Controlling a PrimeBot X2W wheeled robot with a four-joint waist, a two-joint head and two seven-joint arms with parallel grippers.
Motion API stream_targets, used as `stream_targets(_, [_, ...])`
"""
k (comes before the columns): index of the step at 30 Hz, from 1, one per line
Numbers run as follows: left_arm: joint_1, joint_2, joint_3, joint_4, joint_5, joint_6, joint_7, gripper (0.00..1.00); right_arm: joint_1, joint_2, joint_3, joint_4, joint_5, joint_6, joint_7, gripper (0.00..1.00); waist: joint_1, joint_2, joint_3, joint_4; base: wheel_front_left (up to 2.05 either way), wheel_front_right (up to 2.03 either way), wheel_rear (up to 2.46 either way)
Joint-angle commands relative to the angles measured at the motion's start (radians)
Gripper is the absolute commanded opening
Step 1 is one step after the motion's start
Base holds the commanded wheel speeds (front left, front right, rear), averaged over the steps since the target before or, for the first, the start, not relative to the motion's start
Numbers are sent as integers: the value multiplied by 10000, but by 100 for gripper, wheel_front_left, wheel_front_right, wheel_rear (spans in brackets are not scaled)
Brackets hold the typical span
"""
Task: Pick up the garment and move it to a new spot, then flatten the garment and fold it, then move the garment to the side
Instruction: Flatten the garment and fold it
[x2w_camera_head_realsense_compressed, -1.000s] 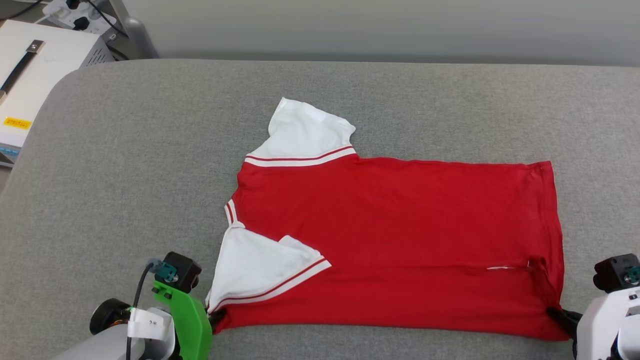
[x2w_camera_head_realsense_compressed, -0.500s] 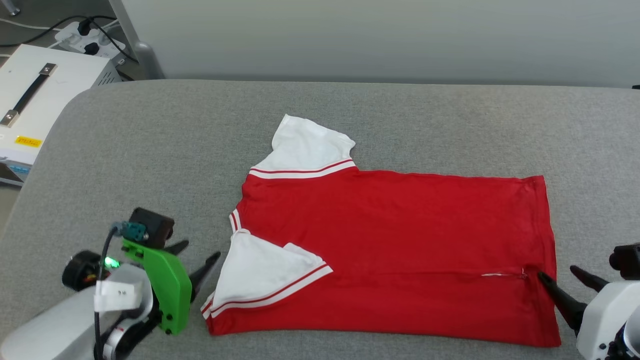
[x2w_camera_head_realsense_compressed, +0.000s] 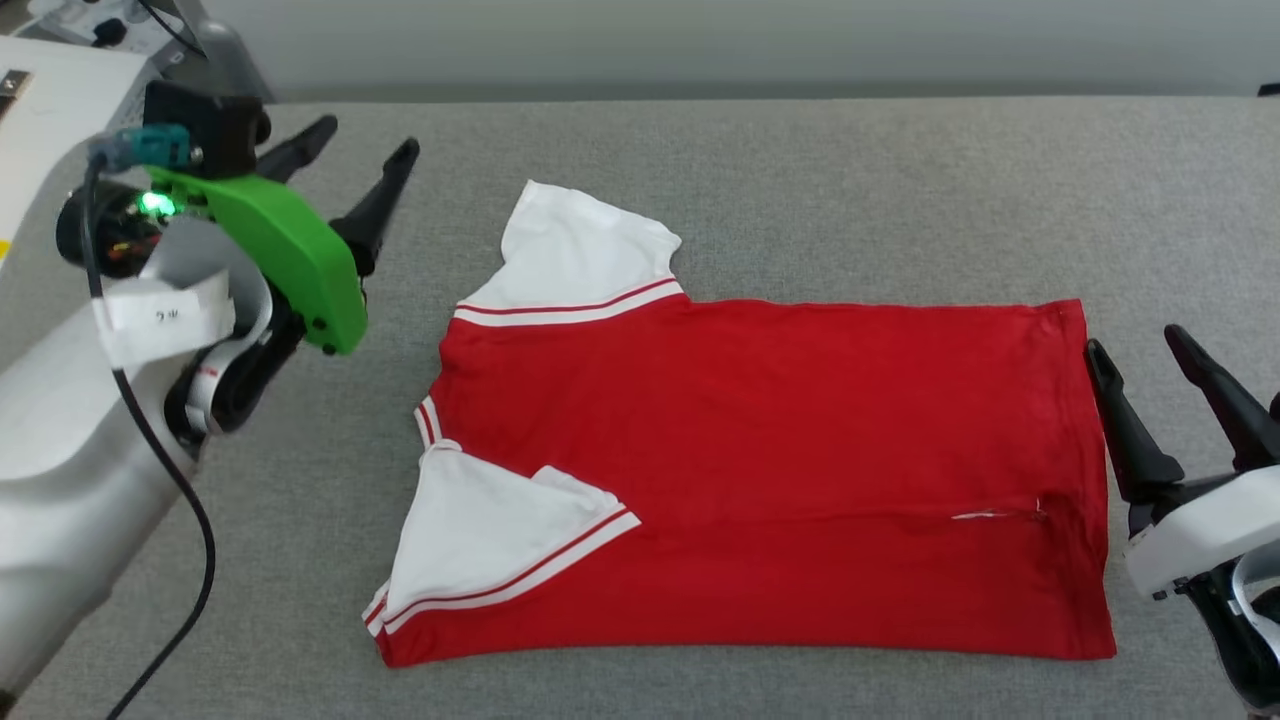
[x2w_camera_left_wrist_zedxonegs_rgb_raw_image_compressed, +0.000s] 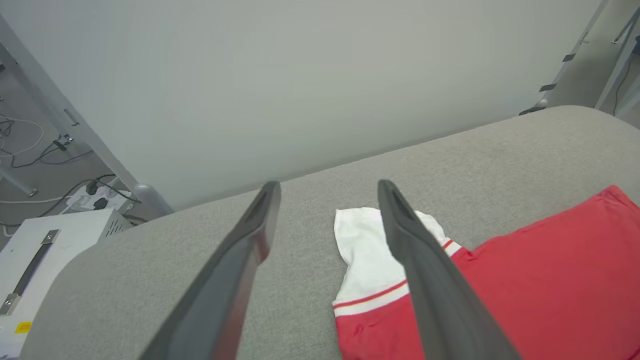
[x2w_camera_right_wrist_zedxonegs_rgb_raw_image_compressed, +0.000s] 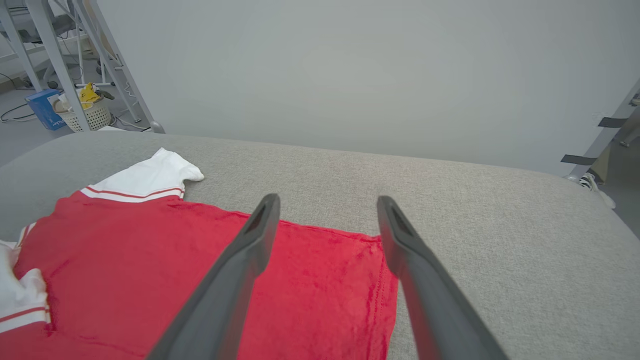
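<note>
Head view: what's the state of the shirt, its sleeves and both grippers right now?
garment: lying flat on the grey surface, plain red side up, not held.
far sleeve: spread out flat.
near sleeve: folded in over the garment.
left gripper: open, empty, clear of the garment.
right gripper: open, empty, beside the garment.

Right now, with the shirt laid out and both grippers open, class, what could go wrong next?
1. The garment has its near sleeve crumpled over the red body; folding may trap that crease.
2. The right gripper has open fingers beside the hem; a careless move could drag it.
</note>
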Motion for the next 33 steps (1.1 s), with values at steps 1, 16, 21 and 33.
stream_targets(1, [-499,-166,5,287,251,-147,78,100,-206,93,1,-87,-119,-7,-138,100,0,0,733,-447,0,0,0])
stream_targets(16, [-4262,-1998,-405,4694,-609,-1733,3874,100,-1413,447,532,-1,-615,-7,-697,100,0,0,2857,-1311,0,0,0])
stream_targets(21, [-4823,-2365,-822,5682,-783,-1898,5370,100,-1744,456,693,66,-660,-7,-767,100,0,0,3282,-1498,0,0,0])
stream_targets(33, [-4622,-2796,-1742,7203,-644,-2025,6323,100,-2411,481,1005,522,-599,-7,-961,100,0,0,3752,-1669,0,0,0])
